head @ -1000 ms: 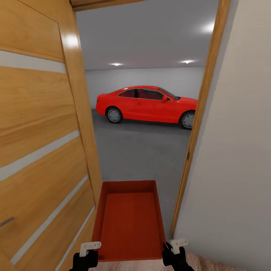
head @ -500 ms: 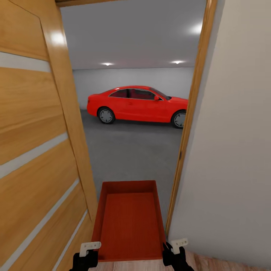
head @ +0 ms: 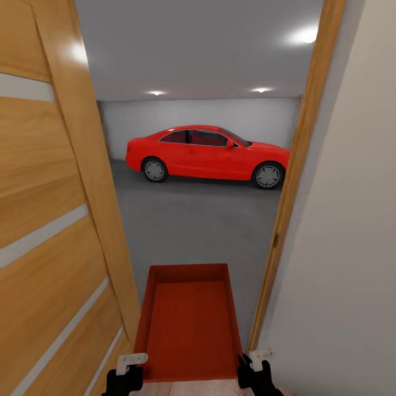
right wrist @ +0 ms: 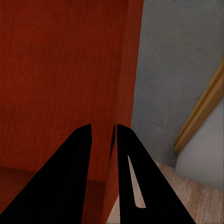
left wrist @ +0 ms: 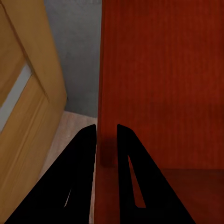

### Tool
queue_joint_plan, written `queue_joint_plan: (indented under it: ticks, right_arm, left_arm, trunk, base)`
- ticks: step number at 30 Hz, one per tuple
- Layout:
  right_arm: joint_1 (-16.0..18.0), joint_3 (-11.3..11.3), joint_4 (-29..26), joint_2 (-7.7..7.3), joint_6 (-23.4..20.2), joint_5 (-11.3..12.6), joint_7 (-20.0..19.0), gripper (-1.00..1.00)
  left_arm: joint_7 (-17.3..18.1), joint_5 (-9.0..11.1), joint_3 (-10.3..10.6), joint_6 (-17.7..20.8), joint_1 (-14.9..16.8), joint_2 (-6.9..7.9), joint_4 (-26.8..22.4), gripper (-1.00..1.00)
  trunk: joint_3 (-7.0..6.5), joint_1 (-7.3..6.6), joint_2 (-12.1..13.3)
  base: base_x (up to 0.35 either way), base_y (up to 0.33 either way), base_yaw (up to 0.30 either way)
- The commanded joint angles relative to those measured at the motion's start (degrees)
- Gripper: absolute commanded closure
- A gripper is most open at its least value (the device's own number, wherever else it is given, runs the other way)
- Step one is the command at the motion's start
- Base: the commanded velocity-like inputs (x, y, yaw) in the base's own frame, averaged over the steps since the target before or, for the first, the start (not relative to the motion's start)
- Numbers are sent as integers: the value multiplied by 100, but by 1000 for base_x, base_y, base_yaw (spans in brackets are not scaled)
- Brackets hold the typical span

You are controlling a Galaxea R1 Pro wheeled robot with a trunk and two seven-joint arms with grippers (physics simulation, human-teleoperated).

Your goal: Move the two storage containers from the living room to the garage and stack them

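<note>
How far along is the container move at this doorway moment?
Done: one storage container has reached the garage doorway, beside the open wooden door. In hand: left gripper and right gripper each pinch a side wall. Left: set it on the grey concrete floor before the red car; no second container seen here.

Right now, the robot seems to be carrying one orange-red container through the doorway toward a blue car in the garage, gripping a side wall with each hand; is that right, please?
Nearly: the car is red, not blue, as the head view shows. The rest holds: one orange-red container is carried through the doorway, the left gripper and right gripper each pinching a side wall between their fingers.
</note>
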State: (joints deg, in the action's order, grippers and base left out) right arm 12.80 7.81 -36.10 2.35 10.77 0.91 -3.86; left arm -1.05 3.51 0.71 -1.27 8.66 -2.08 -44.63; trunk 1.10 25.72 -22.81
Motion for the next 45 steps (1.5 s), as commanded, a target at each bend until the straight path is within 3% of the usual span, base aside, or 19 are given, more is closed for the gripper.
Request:
queue_joint_plan:
  ticks: [1,31,45]
  right_arm:
    - [4,-5,6,11,18,14,-45,100]
    - [4,-8,6,11,21,14,-71,100]
    - [4,-8,6,11,13,-82,-71,100]
  left_arm:
    - [-18,26,166,-14,4,-179,-2,100]
    - [-18,26,166,-23,4,-184,-2,100]
    - [-18,26,166,-23,4,-188,-1,100]
  trunk:
    - [11,6,-11]
    - [11,6,-11]
    - [11,6,-11]
  base:
    - [324,37,0]
    - [63,80,0]
    - [1,0,-133]
